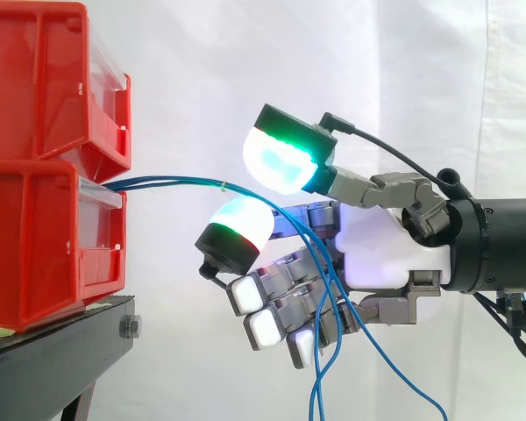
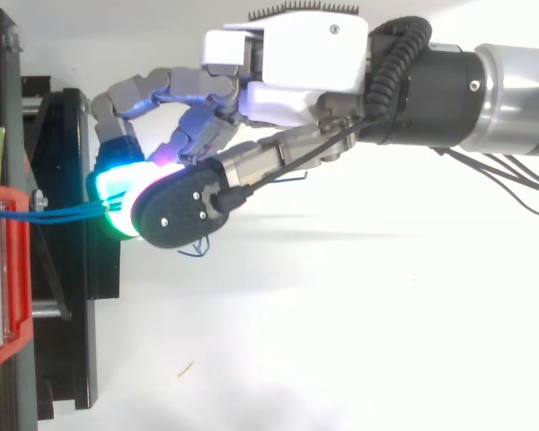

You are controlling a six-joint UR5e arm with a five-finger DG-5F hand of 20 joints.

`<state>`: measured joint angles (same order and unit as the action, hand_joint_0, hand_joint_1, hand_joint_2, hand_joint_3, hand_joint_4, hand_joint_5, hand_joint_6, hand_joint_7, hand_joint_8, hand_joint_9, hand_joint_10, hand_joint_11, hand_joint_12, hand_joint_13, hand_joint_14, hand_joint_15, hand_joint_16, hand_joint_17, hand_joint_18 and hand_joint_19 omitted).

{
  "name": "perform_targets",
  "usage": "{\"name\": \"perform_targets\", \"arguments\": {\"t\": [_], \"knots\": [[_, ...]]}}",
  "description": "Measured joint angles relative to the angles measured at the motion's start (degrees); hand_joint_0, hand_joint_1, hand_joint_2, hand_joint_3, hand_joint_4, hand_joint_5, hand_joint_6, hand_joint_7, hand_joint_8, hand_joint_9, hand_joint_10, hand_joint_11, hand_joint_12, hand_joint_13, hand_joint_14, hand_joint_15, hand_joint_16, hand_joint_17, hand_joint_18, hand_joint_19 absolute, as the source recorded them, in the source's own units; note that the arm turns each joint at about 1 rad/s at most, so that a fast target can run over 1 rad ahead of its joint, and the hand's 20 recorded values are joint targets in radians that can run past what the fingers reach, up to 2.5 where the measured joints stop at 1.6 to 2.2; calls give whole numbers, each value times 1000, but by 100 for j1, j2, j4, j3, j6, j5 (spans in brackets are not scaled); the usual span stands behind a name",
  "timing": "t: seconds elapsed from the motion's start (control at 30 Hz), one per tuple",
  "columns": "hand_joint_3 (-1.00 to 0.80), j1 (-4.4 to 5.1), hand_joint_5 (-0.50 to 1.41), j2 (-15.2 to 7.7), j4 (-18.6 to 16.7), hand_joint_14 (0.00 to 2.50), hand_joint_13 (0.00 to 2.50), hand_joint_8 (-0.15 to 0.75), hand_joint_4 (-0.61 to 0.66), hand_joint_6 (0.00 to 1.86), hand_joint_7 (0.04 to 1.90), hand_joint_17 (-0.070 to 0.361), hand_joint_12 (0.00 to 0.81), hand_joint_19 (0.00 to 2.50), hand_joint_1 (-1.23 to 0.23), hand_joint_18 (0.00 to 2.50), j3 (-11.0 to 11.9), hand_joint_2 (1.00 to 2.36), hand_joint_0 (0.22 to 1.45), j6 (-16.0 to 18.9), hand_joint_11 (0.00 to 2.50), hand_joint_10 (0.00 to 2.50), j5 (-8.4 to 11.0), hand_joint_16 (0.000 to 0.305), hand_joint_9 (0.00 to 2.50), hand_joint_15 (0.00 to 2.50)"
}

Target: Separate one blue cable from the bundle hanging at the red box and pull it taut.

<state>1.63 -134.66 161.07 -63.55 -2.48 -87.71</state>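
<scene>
Separating step: my hand (image 1: 377,250) is half-open, blue cables (image 1: 175,183) running between its fingers (image 1: 280,158), seemingly unpinched; next I must pinch one.

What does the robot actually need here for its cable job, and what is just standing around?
For the job: blue cables, lower red bin they come out of, hand.
Just there: upper red bin, black stand, curtain.
</scene>
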Motion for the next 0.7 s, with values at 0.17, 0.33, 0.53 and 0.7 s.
{"name": "perform_targets", "arguments": {"t": [0.17, 0.33, 0.53, 0.7], "knots": [[-366, 1, -122, -1, -3, 18, 966, 316, 187, 512, 1476, 110, 349, 599, -617, 1015, 0, 1011, 612, -31, 595, 22, 23, 49, 858, 475], [-257, 3, -157, -3, -9, 19, 964, 314, 169, 639, 1344, 110, 347, 587, -748, 1029, 0, 1017, 654, -44, 624, 23, 26, 49, 850, 472], [-403, 1, -195, -2, -87, 21, 961, 315, 168, 752, 1276, 111, 355, 560, -831, 1048, 0, 1008, 675, -55, 705, 25, 40, 49, 830, 486], [-500, 2, -198, -3, -116, 20, 962, 323, 185, 780, 1197, 115, 359, 571, -671, 1061, 0, 1000, 544, -111, 706, 24, 106, 51, 842, 482]]}}
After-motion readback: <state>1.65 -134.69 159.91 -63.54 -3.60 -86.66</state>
